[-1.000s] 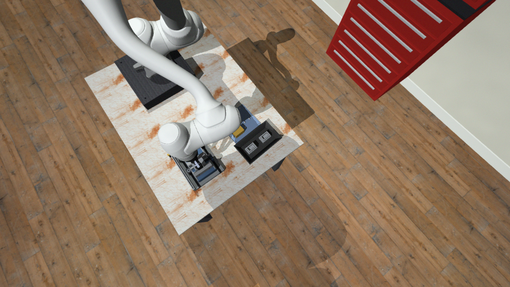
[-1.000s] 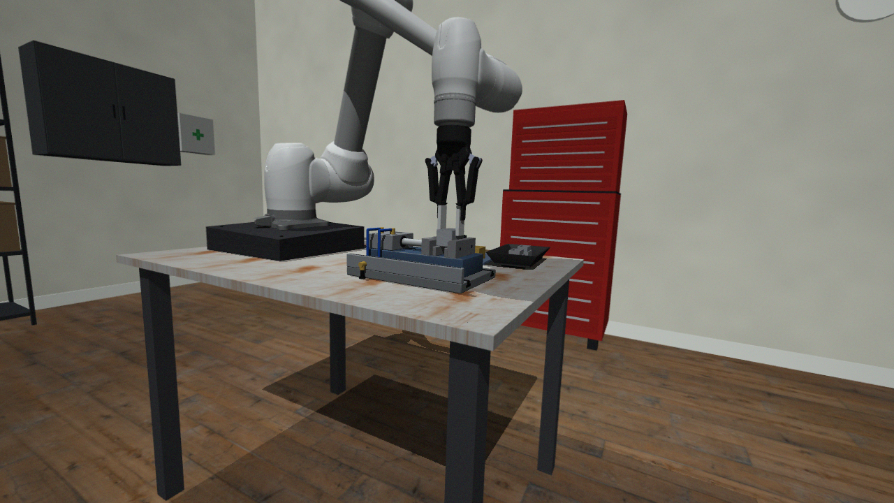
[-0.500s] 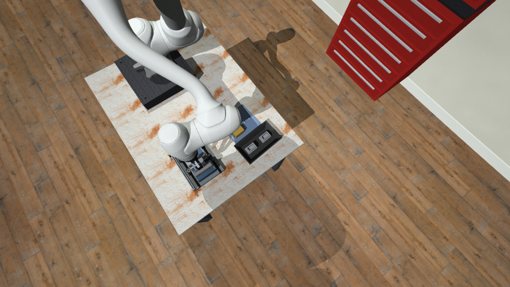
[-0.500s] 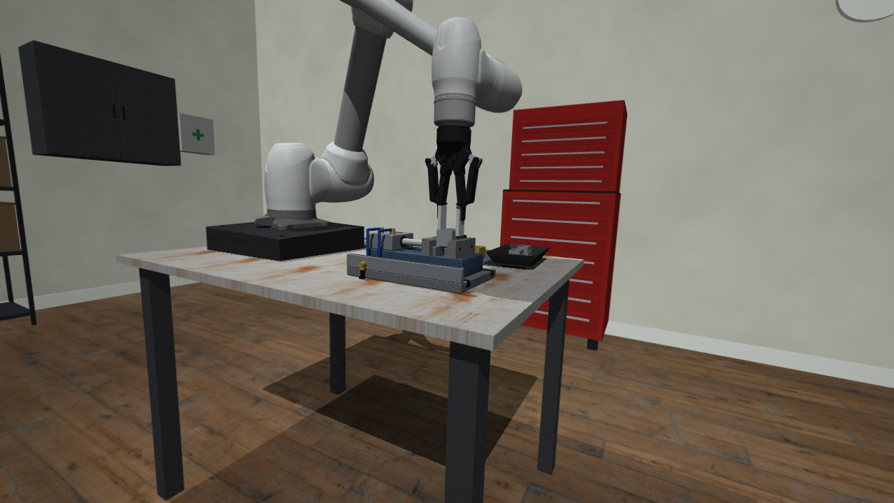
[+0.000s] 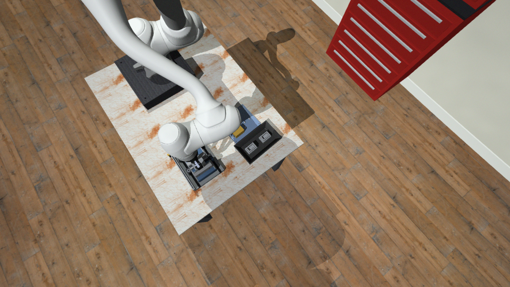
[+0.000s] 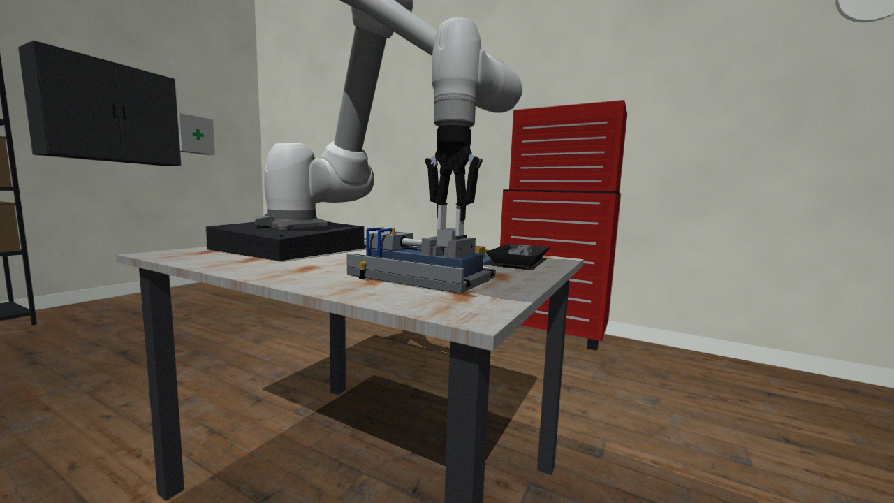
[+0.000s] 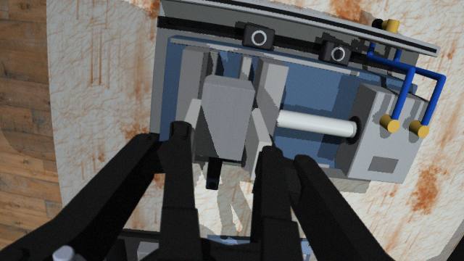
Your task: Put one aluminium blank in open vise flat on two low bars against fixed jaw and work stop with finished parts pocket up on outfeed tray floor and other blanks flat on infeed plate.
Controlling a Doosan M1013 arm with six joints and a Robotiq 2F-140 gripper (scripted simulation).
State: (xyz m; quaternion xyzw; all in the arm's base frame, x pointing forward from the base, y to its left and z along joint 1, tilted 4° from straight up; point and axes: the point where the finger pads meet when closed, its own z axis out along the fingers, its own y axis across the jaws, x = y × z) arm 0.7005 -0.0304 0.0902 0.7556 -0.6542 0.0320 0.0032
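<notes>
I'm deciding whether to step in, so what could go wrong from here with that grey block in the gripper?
The aluminium blank sits between the fingers of the gripper, right over the vise opening. It could catch on the fixed jaw or the moving jaw if lowered off line. The fingertips reach down close to both jaws, so they might rub or jam there. The work stop could be struck if the blank comes down too far toward it.

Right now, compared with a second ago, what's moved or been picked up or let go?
Nothing visibly changed. The arm is where it was, its jaws still closed on the gray block at the vise, and the yellow block hasn't moved.
</notes>
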